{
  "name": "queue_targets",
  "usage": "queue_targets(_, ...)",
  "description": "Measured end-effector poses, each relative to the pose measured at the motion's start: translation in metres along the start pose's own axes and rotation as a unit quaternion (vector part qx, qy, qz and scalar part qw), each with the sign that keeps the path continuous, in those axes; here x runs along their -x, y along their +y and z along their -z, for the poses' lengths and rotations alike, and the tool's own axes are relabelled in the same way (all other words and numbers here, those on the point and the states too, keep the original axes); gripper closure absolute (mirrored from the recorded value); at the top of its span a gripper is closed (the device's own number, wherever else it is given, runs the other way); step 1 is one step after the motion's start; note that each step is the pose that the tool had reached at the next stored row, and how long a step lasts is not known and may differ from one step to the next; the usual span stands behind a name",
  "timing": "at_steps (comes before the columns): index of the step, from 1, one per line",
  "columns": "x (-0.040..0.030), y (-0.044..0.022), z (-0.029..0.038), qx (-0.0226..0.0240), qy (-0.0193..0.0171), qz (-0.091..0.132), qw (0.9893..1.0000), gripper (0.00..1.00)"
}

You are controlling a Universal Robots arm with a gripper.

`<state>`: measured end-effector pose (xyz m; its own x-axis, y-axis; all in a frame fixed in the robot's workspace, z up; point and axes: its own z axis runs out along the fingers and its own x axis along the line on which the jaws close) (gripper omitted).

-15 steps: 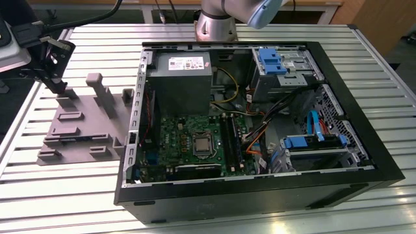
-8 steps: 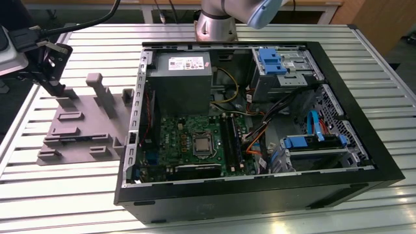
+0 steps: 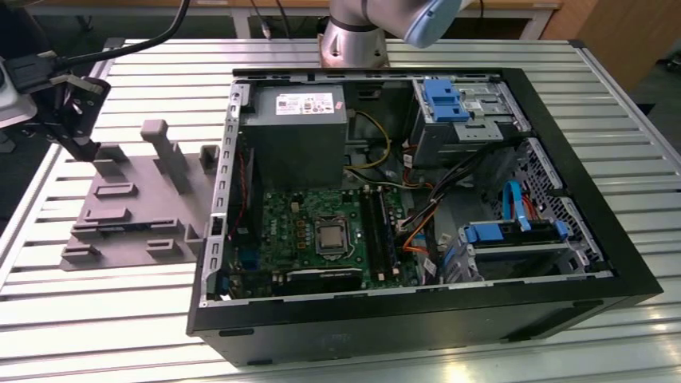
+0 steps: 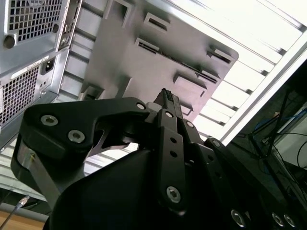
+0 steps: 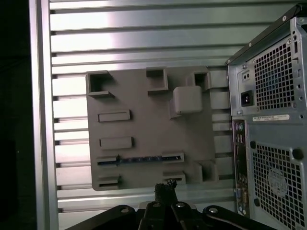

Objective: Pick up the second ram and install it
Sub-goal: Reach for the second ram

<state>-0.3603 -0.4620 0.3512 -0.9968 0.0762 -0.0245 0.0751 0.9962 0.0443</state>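
Observation:
The second ram (image 5: 139, 159) is a thin dark strip lying on edge in a long slot of the grey holder block (image 5: 144, 124), near the block's edge closest to my gripper. My gripper (image 5: 165, 186) hangs above that edge of the block, a little short of the ram. Its fingertips (image 4: 168, 97) are pressed together and hold nothing. In the exterior view the gripper (image 3: 82, 149) hovers over the far left corner of the holder block (image 3: 139, 219), beside an upright post.
An open computer case (image 3: 426, 323) lies to the exterior view's right of the holder, with its green board (image 3: 309, 231) and long black slots (image 3: 375, 231) exposed. The case's rear panel (image 5: 268, 120) stands close to the block. Everything rests on a slatted metal table (image 3: 96, 319).

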Motion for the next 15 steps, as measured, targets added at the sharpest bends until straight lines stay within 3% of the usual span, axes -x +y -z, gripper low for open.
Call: queue_targets(15,-0.0168,0.0018,-0.0116,-0.0001,0.0,0.0,1.0,0.89)
